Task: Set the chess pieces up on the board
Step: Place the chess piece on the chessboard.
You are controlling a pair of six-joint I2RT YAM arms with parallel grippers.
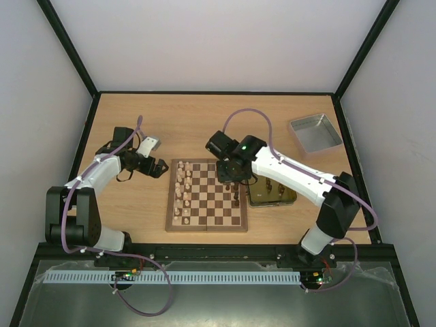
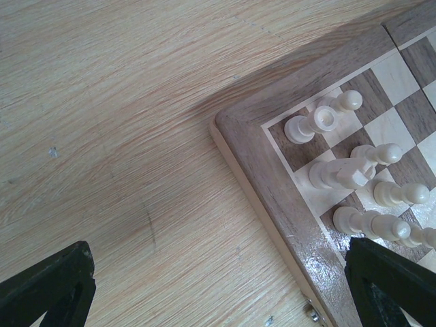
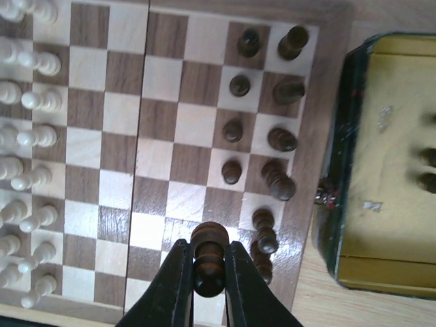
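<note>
We have the right claw (image 3: 208, 248) closed tight on one dark piece (image 3: 208, 262), gripped by its upper body and hanging well above the board (image 3: 187, 163). It looks like a pawn, though we cannot be sure. The other dark pieces (image 3: 272, 136) stand in two files along the board's right side. The cream pieces (image 3: 30, 136) fill the left side.

The main danger is crowding. Two dark pieces stand just beside the right finger (image 3: 238, 279). Any drift to that side on the way down, or jaws that spread wide on release, could tip them over. One fall there would likely take a neighbour with it.

The piece could also land astride a line between squares, or be let go before its base sits flat, and then topple. If it clings to one finger, lifting away may drag it over.

More dark pieces (image 3: 429, 170) wait in the gold tin (image 3: 340, 136) touching the board's edge. A knock to the tin could jolt the board.

Our left claw (image 2: 216, 248) is spread fully and holds nothing. It hovers over the desk (image 2: 122, 136) at the board's corner, near the cream pieces. A careless sweep from it could scatter that finished side.
</note>
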